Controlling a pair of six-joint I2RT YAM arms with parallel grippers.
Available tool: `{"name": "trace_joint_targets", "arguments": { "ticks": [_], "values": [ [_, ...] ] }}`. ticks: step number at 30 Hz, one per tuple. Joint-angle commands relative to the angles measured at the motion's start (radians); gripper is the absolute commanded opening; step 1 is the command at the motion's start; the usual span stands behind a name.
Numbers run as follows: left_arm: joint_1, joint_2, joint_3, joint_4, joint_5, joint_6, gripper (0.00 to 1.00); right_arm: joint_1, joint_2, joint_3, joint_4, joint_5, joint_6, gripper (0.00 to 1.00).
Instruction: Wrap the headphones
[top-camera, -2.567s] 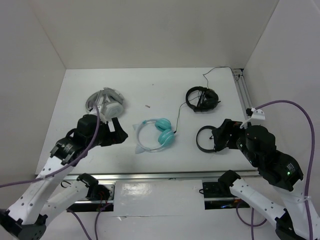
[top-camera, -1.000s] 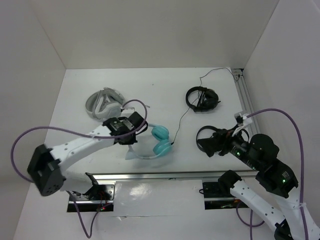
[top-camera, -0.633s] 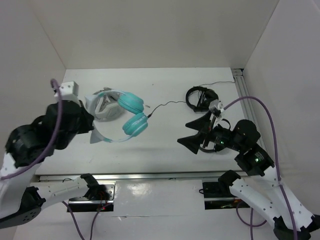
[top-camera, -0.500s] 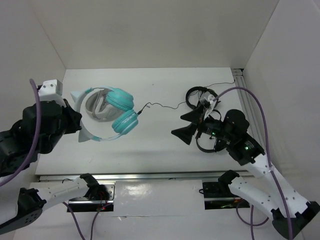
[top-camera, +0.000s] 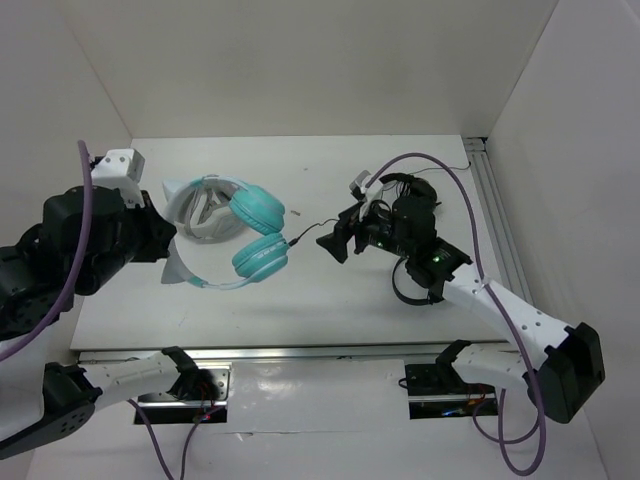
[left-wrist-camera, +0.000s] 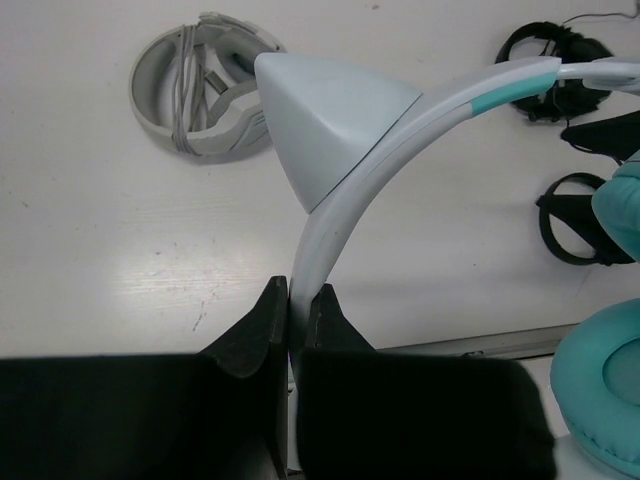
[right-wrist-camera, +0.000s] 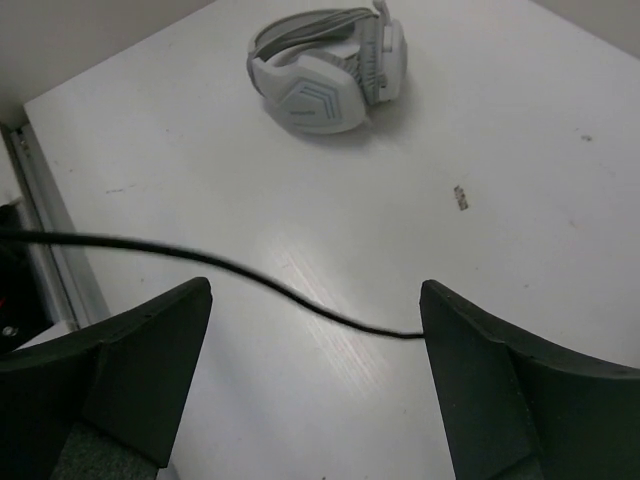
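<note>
A white table (top-camera: 330, 160) fills the middle of the top view, matte and lightly scuffed, with a small dark speck (top-camera: 297, 212) near its centre. Three plain white walls box it in: a back wall (top-camera: 300, 60) across the top of the frame, a left wall (top-camera: 50, 120) and a right wall (top-camera: 570, 150) slanting outward. A silver metal rail (top-camera: 320, 352) runs along the table's lower edge, and a shorter rail (top-camera: 490, 200) lines its right edge. The light is even and diffuse, with a soft sheen (left-wrist-camera: 170, 290) on the tabletop at the lower left of the left wrist view.

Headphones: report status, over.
Left gripper shut on headphones at headband, held above table. Right gripper open, cable crossing between its fingers. Grey-white headphones on table nearby.
</note>
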Motion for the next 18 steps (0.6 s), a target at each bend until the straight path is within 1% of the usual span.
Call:
{"name": "trace_joint_targets", "arguments": {
  "ticks": [1, 2, 4, 5, 8, 12, 13, 14, 15, 16, 17, 18],
  "values": [
    [0.006, -0.020, 0.092, 0.077, 0.062, -0.001, 0.00, 0.007, 0.040, 0.039, 0.159, 0.051, -0.049, 0.91],
    [0.006, -0.020, 0.111, 0.077, 0.062, 0.008, 0.00, 0.007, 0.060, 0.039, 0.159, 0.051, -0.049, 0.85],
    [0.006, -0.020, 0.120, 0.077, 0.053, 0.008, 0.00, 0.007, 0.120, 0.064, 0.168, 0.041, -0.049, 0.79],
    [0.006, -0.020, 0.120, 0.077, 0.041, -0.003, 0.00, 0.007, 0.134, 0.064, 0.177, 0.041, -0.058, 0.73],
    [0.006, -0.020, 0.131, 0.077, 0.040, -0.029, 0.00, -0.004, 0.168, 0.038, 0.242, 0.032, -0.046, 0.69],
    [0.006, -0.020, 0.164, 0.077, -0.001, -0.056, 0.00, -0.062, 0.188, 0.012, 0.303, -0.033, -0.003, 0.52],
    [0.006, -0.020, 0.164, 0.077, -0.021, -0.067, 0.00, -0.062, 0.188, 0.001, 0.317, -0.034, -0.003, 0.45],
    [0.006, -0.020, 0.164, 0.077, -0.060, -0.079, 0.00, -0.062, 0.174, -0.036, 0.354, -0.034, 0.014, 0.36],
    [0.006, -0.035, 0.174, 0.077, -0.081, -0.098, 0.00, -0.062, 0.174, -0.056, 0.369, -0.025, 0.024, 0.31],
    [0.006, -0.049, 0.174, 0.077, -0.100, -0.098, 0.00, -0.062, 0.160, -0.074, 0.378, -0.011, 0.024, 0.23],
    [0.006, -0.049, 0.174, 0.077, -0.139, -0.107, 0.00, -0.062, 0.143, -0.106, 0.378, 0.006, 0.038, 0.03],
    [0.006, -0.058, 0.163, 0.077, -0.159, -0.107, 0.00, -0.062, 0.131, -0.119, 0.378, 0.024, 0.038, 0.00]
  ]
}}
